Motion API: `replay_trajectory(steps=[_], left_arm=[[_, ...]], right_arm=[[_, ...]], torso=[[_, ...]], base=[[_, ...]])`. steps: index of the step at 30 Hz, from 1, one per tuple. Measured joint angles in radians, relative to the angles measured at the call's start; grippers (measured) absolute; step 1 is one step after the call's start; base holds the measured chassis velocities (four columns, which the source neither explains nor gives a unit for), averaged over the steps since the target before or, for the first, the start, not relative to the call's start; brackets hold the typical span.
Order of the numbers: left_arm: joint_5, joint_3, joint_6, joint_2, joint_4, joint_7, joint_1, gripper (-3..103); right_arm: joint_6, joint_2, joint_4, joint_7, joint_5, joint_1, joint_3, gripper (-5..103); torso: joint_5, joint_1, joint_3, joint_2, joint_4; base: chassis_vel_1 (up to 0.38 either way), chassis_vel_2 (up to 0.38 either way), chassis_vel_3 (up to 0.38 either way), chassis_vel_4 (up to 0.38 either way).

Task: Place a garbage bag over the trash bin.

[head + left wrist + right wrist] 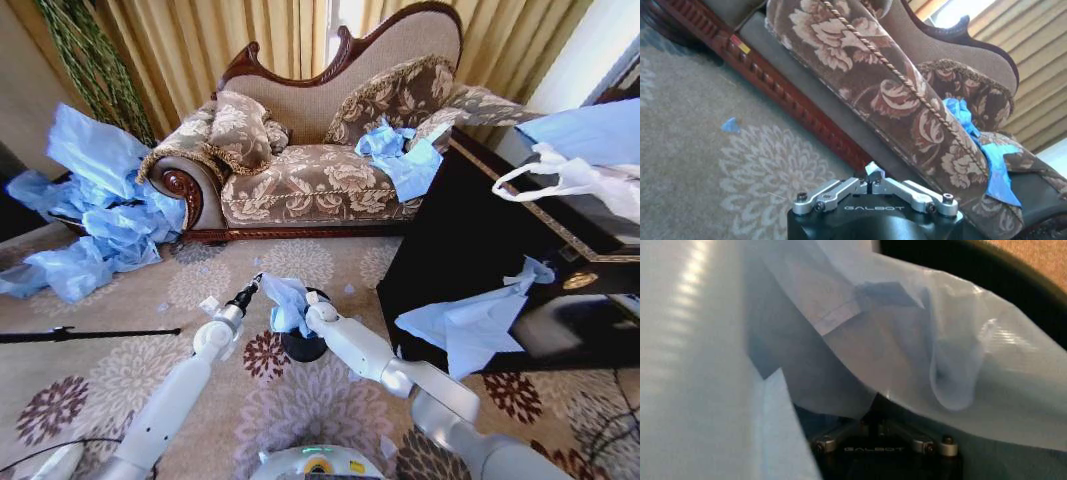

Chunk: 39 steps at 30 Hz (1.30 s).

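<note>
The garbage bag (287, 303) is being held by the right claw (308, 310) directly over the trash bin (303, 345), which is standing on the carpet (130, 370) in front of the sofa (320, 150). In the right wrist view, the blue plastic (860, 340) is being pinched between closed fingers, with the bin's black rim (1000, 275) showing beyond. The left claw (248, 291) is being held just beside the bag, its fingers (870, 185) pressed together on its upper corner.
</note>
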Motion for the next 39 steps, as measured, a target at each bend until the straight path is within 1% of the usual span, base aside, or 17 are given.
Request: replay_trajectory(steps=[2, 5, 11, 13, 16, 18, 23, 25, 27, 28, 30, 31, 33, 34, 37, 38, 39], left_arm=[[0.004, 0.001, 0.000, -0.003, -0.002, 0.000, -0.001, 0], [0.019, 0.003, 0.002, -0.012, -0.015, -0.003, -0.003, 0], [0.032, 0.005, 0.009, -0.018, -0.027, -0.006, -0.006, 0], [0.039, 0.008, 0.011, -0.027, -0.025, -0.006, -0.013, 0], [0.047, 0.010, 0.010, -0.035, -0.019, -0.005, -0.018, 0], [0.053, 0.010, 0.009, -0.045, -0.013, 0.000, -0.024, 0], [0.065, 0.012, 0.007, -0.055, -0.011, 0.005, -0.027, 0], [0.071, 0.012, 0.005, -0.056, -0.011, 0.006, -0.026, 0], [0.081, 0.012, 0.001, -0.056, -0.013, 0.008, -0.018, 0], [0.084, 0.011, 0.001, -0.054, -0.014, 0.010, -0.012, 0], [0.087, 0.010, 0.000, -0.053, -0.015, 0.013, -0.010, 0], [0.091, 0.006, -0.001, -0.050, -0.017, 0.019, -0.007, 0], [0.094, 0.005, -0.002, -0.050, -0.017, 0.021, -0.004, 0], [0.097, 0.005, -0.002, -0.050, -0.016, 0.022, -0.003, 0], [0.103, 0.004, -0.005, -0.051, -0.015, 0.024, -0.002, 0], [0.103, 0.004, -0.005, -0.051, -0.015, 0.024, -0.002, 0], [0.104, 0.004, -0.006, -0.051, -0.015, 0.025, -0.002, 0]], right_arm=[[0.005, 0.001, -0.006, -0.003, -0.006, -0.002, 0.003, 0], [0.031, 0.013, -0.042, -0.024, -0.050, -0.009, 0.029, 0], [0.042, 0.027, -0.072, -0.040, -0.078, -0.021, 0.061, 0], [0.051, 0.042, -0.095, -0.050, -0.108, -0.023, 0.085, 0], [0.069, 0.053, -0.127, -0.059, -0.149, -0.021, 0.111, 0], [0.085, 0.054, -0.141, -0.065, -0.177, -0.020, 0.122, 0], [0.084, 0.049, -0.106, -0.041, -0.167, -0.034, 0.115, 0], [0.082, 0.047, -0.097, -0.031, -0.161, -0.038, 0.111, 0], [0.063, 0.039, -0.073, -0.004, -0.134, -0.048, 0.100, 0], [0.050, 0.031, -0.045, 0.012, -0.103, -0.048, 0.097, 5], [0.041, 0.026, -0.026, 0.022, -0.085, -0.047, 0.095, 5], [0.023, 0.015, 0.003, 0.041, -0.057, -0.047, 0.085, 16], [0.016, 0.008, 0.018, 0.054, -0.042, -0.047, 0.078, 16], [0.013, 0.002, 0.032, 0.066, -0.028, -0.046, 0.073, 21], [-0.004, -0.006, 0.066, 0.100, 0.010, -0.036, 0.066, 37], [-0.004, -0.006, 0.066, 0.100, 0.010, -0.036, 0.066, 37], [-0.014, -0.010, 0.082, 0.113, 0.027, -0.033, 0.063, 43]], torso=[[0.0000, 0.000, 0.000, 0.000, 0.0000], [0.0001, 0.000, 0.000, 0.000, 0.0000], [0.0001, 0.000, 0.000, 0.000, 0.0001], [0.0000, 0.000, 0.000, 0.000, -0.0004], [0.0001, -0.001, -0.001, 0.001, 0.0000], [-0.0001, -0.001, -0.001, 0.001, -0.0002], [-0.0002, 0.000, 0.000, 0.000, -0.0005], [0.0001, 0.000, 0.000, 0.000, -0.0001], [0.0005, 0.001, 0.001, -0.001, 0.0008], [-0.0001, 0.001, 0.002, -0.001, 0.0007], [-0.0005, 0.001, 0.001, -0.001, 0.0005], [0.0006, 0.000, 0.000, -0.001, 0.0002], [0.0006, 0.000, 0.000, -0.001, 0.0006], [-0.0004, 0.000, 0.001, -0.001, 0.0000], [0.0001, 0.000, 0.000, -0.001, -0.0001], [0.0001, 0.000, 0.000, -0.001, -0.0001], [0.0000, 0.000, 0.000, -0.001, -0.0001]], base=[[0.000, 0.000, 0.000, 0.000], [0.000, 0.000, 0.000, 0.000], [0.000, 0.000, 0.000, 0.000], [0.000, 0.000, 0.000, 0.000], [0.000, 0.000, 0.000, 0.000], [0.000, 0.000, 0.000, 0.000], [0.000, 0.000, 0.000, 0.000], [0.000, 0.000, 0.000, 0.000], [0.000, 0.000, 0.000, 0.000], [0.000, 0.000, 0.000, 0.000], [0.000, 0.000, 0.000, 0.000], [0.000, 0.000, 0.000, 0.000], [0.000, 0.000, 0.000, 0.000], [0.000, 0.000, 0.000, 0.000], [0.000, 0.000, 0.000, 0.000], [0.000, 0.000, 0.000, 0.000], [0.000, 0.000, 0.000, 0.000]])
